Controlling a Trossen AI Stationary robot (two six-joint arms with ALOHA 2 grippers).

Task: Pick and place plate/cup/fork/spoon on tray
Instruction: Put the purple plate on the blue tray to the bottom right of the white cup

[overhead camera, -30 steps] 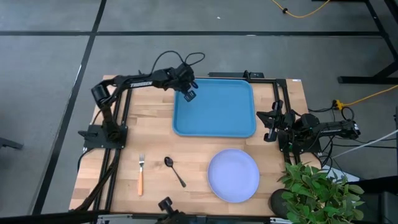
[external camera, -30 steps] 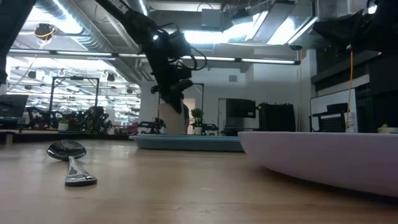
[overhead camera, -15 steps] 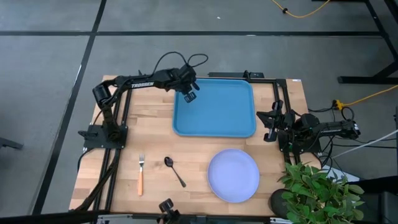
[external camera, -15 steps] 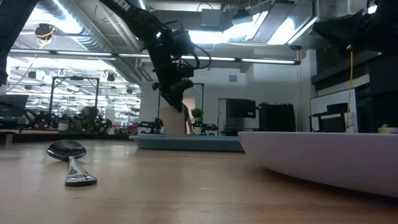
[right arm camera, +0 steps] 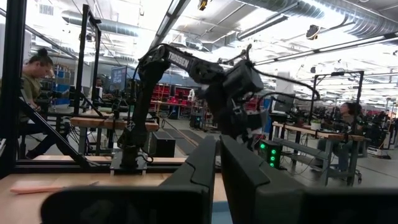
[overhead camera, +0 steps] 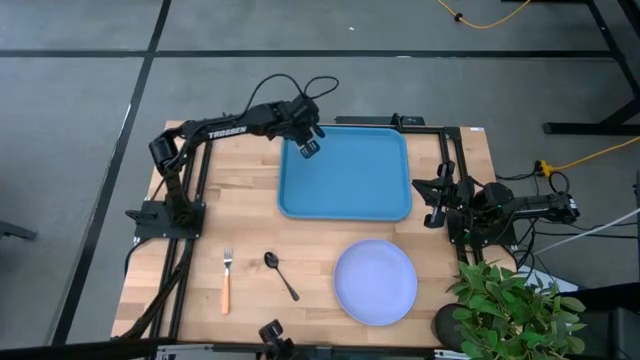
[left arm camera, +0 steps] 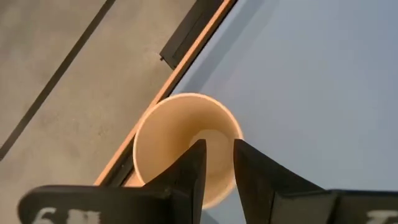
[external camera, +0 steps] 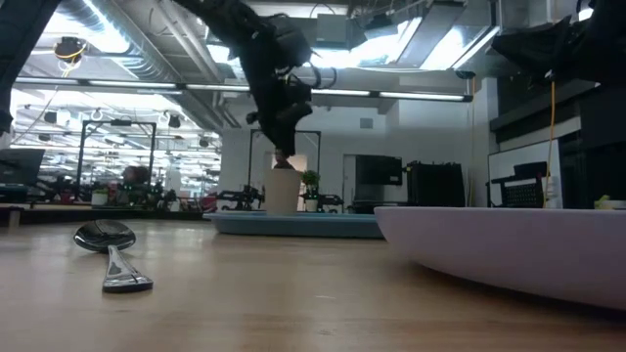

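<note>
The tan cup point(external camera: 284, 192) stands upright on the far left corner of the blue tray point(overhead camera: 350, 180). My left gripper point(overhead camera: 308, 148) hangs just over the cup's open mouth point(left arm camera: 168, 143), pointing down, with a small gap between its fingers. I cannot tell whether it touches the rim. The lavender plate point(overhead camera: 375, 282), the dark spoon point(overhead camera: 280, 273) and the orange-handled fork point(overhead camera: 227, 280) lie on the wood near the table's front edge. My right gripper point(overhead camera: 432, 203) waits shut at the table's right side, beside the tray.
Black frame rails point(overhead camera: 190, 200) run along the table's left side and far edge. A green plant point(overhead camera: 510, 310) stands at the front right corner. The rest of the tray floor point(left arm camera: 311, 74) is bare. People show in the room beyond the table.
My left gripper has gone up and a little toward the table's far edge, and points down at a slant. The cup, half hidden behind it before, now shows whole, standing upright on the tray below it.
</note>
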